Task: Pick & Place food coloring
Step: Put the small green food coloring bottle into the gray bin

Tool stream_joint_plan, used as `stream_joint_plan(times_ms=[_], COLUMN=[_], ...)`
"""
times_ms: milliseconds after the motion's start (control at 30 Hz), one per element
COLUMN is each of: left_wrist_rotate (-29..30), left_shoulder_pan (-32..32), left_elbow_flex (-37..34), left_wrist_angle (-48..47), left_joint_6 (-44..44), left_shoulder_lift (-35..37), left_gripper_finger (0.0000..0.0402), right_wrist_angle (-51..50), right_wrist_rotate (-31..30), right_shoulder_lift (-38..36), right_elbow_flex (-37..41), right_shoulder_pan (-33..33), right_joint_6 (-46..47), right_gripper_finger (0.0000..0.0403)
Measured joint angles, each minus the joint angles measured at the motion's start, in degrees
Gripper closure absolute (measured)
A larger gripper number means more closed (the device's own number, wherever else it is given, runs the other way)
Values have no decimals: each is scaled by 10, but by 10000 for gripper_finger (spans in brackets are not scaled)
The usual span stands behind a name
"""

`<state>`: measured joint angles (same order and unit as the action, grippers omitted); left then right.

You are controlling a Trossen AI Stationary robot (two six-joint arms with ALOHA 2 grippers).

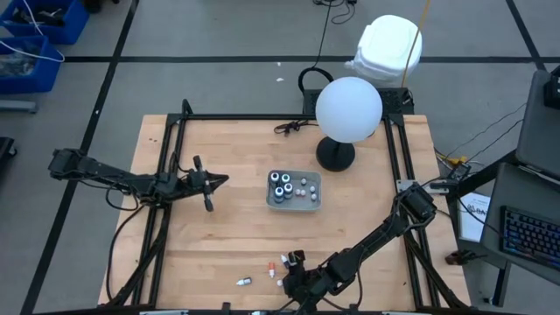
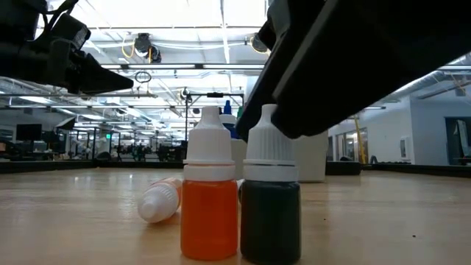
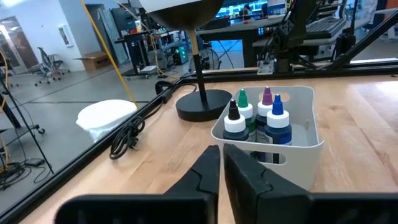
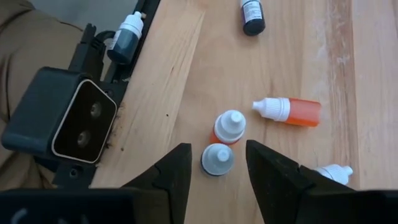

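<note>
Right wrist view: right gripper (image 4: pixel 217 163) part open, empty, directly above upright dark dropper bottle with white cap (image 4: pixel 217 159), between fingers. Upright orange bottle (image 4: pixel 229 127) touches it. Bottle axis vertical. Left gripper (image 1: pixel 210 182) closed, empty, well apart, near white tray (image 1: pixel 313 203).

Orange bottle (image 2: pixel 210 213), dark green bottle (image 2: pixel 270 213), both white-capped; pale tray (image 3: pixel 298 127); light wood table (image 1: pixel 227 236); white lamp globe (image 1: pixel 348 108).

The high view looks straight down on the whole table (image 1: pixel 219 219). The low view sits at tabletop height, close to two upright dropper bottles (image 2: pixel 210 213). The right wrist view sees them from above.
</note>
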<state>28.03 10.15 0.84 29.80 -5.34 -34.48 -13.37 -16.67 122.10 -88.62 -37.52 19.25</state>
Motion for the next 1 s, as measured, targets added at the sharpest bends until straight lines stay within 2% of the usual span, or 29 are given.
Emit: stream_joint_plan(times_ms=[200, 600, 800, 1000], left_wrist_rotate=[0, 1, 1, 1], left_shoulder_pan=[0, 0, 0, 0], left_elbow_flex=[0, 1, 1, 1], left_wrist_angle=[0, -1, 0, 0], left_joint_6=[0, 0, 0, 0], left_shoulder_lift=[0, 0, 0, 0], left_gripper_finger=[356, 385, 397, 370], right_wrist_angle=[5, 20, 20, 20], right_wrist_rotate=[1, 0, -1, 1], right_shoulder_lift=[11, 16, 16, 16], right_elbow_flex=[0, 0, 0, 0], right_shoulder_pan=[1, 0, 1, 4], right_joint_6=[-4, -6, -4, 6], right_gripper_finger=[261, 264, 296, 345])
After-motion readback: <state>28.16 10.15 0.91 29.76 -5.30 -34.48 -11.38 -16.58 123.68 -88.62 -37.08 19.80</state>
